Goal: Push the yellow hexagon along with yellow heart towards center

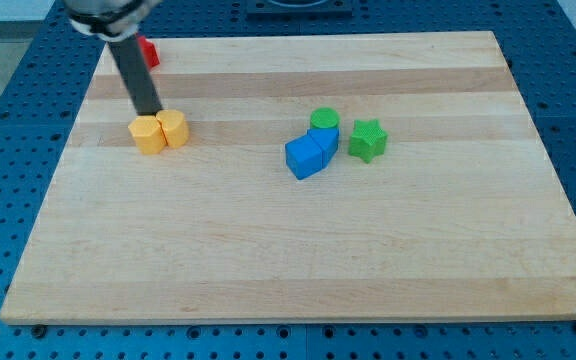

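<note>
Two yellow blocks sit side by side and touching on the left part of the wooden board. The left one looks like the yellow hexagon and the right one like the yellow heart, though their shapes are hard to make out. My tip is at the end of the dark rod, right at the top edge of the two yellow blocks, between them.
A red block lies at the board's top left edge, partly behind the rod. Right of centre stand a blue cube, a second blue block, a green cylinder and a green star.
</note>
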Motion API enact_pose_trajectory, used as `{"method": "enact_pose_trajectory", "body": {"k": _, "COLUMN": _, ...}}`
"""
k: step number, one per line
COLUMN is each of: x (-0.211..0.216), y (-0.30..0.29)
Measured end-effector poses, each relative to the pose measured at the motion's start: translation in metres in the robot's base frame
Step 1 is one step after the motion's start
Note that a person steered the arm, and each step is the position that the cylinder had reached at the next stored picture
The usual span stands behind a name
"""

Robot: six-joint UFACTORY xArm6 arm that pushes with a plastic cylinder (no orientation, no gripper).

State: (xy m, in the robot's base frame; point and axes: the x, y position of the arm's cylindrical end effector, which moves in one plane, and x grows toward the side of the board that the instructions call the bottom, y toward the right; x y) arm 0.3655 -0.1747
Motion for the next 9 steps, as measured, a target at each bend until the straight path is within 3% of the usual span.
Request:
{"method": "enact_pose_trajectory", "body": {"k": 1, "x": 0.002, "y": 0.062}}
{"method": "enact_pose_trajectory", "body": {"k": 2, "x": 0.002, "y": 0.083}}
{"method": "enact_pose_trajectory", "body": {"k": 4, "x": -0.043, "y": -0.029}}
{"method": "enact_pose_trajectory", "body": {"k": 5, "x": -0.011, "y": -0.092}}
{"method": "enact_pose_trajectory", "body": {"k": 6, "x": 0.03, "y": -0.105}}
{"method": "enact_pose_trajectory", "body": {"k": 9, "x": 0.034, "y": 0.085}}
